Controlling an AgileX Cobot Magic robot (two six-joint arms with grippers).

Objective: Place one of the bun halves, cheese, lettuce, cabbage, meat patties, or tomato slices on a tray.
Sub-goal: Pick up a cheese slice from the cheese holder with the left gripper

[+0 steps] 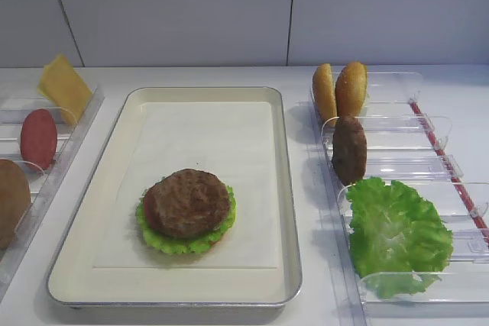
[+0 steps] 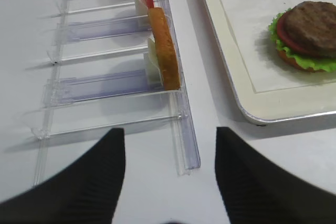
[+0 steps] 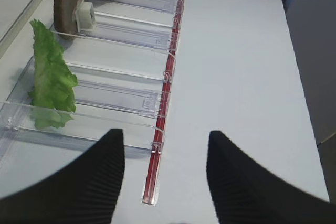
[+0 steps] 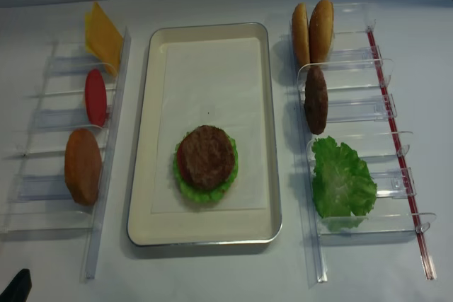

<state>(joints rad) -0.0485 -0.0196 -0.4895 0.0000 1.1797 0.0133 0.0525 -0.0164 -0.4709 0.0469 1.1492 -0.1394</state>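
Jaws of both grippers hang parted above clear bins [image 2: 115, 87].

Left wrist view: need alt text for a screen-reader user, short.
The open tool hangs empty above the white table, over the near end of a row of clear plastic bins. One bin holds a bun half standing on edge. At upper right, the corner of the cream tray carries a stack of bun, lettuce, tomato and a meat patty on top.
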